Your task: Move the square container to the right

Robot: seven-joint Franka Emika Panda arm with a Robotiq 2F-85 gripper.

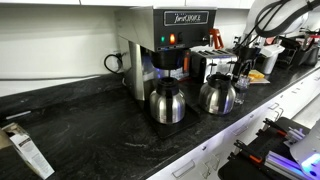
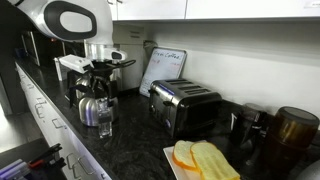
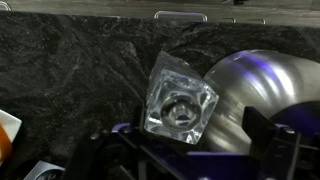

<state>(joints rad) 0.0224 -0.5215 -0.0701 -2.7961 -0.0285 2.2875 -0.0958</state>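
Note:
The square container [image 3: 180, 100] is a small clear box standing on the black stone counter, seen from above with one corner towards me. It stands right beside a round steel carafe [image 3: 262, 90]. In an exterior view the container [image 2: 105, 123] stands at the counter's front, just in front of the carafe [image 2: 92, 106]. My gripper [image 3: 190, 148] hangs above the container with its dark fingers spread wide to either side, open and holding nothing. It shows above the container in an exterior view [image 2: 101, 88].
A coffee maker [image 1: 165, 45] stands behind two steel carafes [image 1: 167, 103] [image 1: 217, 95]. A toaster [image 2: 185, 105], a white plate with a flat yellow-orange item [image 2: 205, 160] and a dark jar [image 2: 292, 130] stand further along the counter. The counter edge [image 2: 60, 135] is close.

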